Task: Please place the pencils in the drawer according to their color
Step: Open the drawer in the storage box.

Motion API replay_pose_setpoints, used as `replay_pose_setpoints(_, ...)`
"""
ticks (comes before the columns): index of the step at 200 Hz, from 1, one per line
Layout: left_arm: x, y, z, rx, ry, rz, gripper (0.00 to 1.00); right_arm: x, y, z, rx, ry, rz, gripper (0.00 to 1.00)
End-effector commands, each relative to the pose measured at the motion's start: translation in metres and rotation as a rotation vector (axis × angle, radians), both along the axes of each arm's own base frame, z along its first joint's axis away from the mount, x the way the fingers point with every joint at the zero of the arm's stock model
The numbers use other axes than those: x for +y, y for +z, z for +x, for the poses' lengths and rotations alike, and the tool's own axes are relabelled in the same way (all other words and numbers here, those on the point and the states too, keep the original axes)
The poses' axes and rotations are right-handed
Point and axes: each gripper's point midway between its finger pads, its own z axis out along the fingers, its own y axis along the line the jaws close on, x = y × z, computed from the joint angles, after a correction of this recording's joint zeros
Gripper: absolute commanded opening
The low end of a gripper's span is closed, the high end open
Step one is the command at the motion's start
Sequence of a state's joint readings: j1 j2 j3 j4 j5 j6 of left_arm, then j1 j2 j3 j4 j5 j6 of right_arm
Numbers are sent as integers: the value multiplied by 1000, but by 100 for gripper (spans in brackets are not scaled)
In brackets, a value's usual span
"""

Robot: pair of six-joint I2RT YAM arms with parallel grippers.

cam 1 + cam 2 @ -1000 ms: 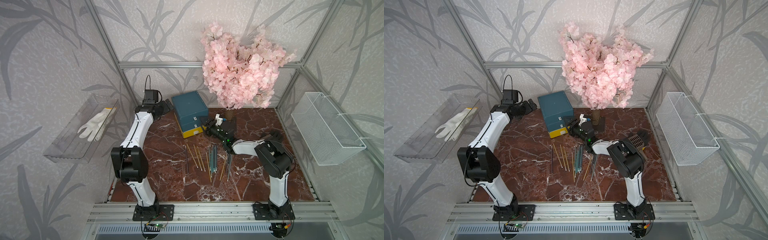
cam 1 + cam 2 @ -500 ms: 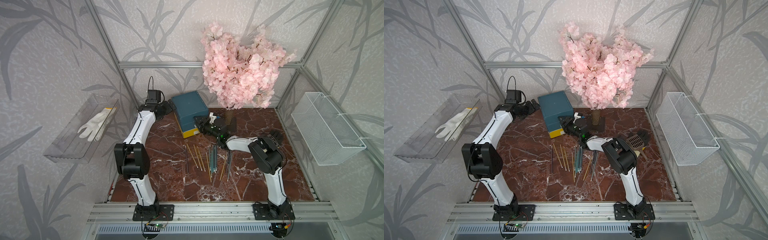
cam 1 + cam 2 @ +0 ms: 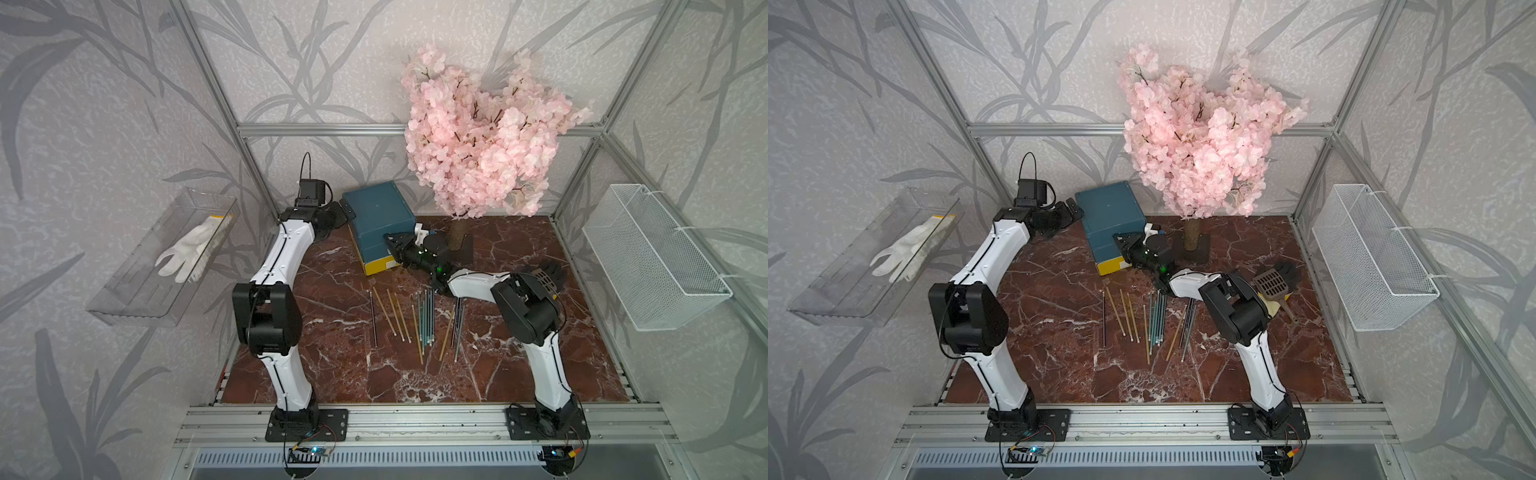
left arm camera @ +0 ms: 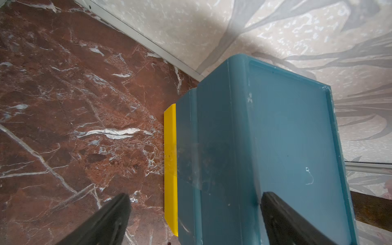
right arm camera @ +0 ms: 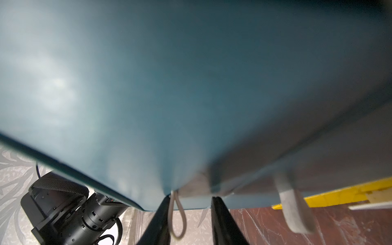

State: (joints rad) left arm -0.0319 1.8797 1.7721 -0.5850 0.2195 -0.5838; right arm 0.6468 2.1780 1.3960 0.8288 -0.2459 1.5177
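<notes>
A white tab [image 5: 183, 216] of the drawer [image 3: 379, 220] is straddled, unpinched, by the part-open right end effector [image 5: 191, 199]; the wide-open left end effector [image 4: 196, 196] is held alongside.

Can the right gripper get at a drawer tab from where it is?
Likely yes. In the right wrist view a white tab hangs between the right gripper's parted jaws at the chest front, with nothing else between them.
</notes>
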Motion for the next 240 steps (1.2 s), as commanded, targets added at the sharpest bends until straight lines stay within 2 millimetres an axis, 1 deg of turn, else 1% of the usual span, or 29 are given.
replay_pose_setpoints(1,-4,3,5,-10,-16,8,100,-4,8,9,-23,-20,10,28)
replay_pose_setpoints(22,-4,1,4,-5,-18,15,100,-4,12,9,-31,-17,16,18)
replay_pose_setpoints(44,-5,-2,4,0,-19,19,100,-4,16,5,-38,-6,20,0)
replay_pose_setpoints(72,-7,-2,5,-1,-20,20,100,-9,20,-4,-43,5,18,0)
replay_pose_setpoints(96,-9,-5,6,4,-20,21,100,-15,19,-14,-37,8,13,0)
replay_pose_setpoints(157,-13,-8,6,8,-25,33,100,-24,10,-49,-4,21,21,0)
replay_pose_setpoints(203,-15,-9,5,9,-25,42,100,-27,14,-76,-7,39,22,0)
replay_pose_setpoints(240,-18,-8,4,6,-28,45,100,-33,10,-94,4,47,17,0)
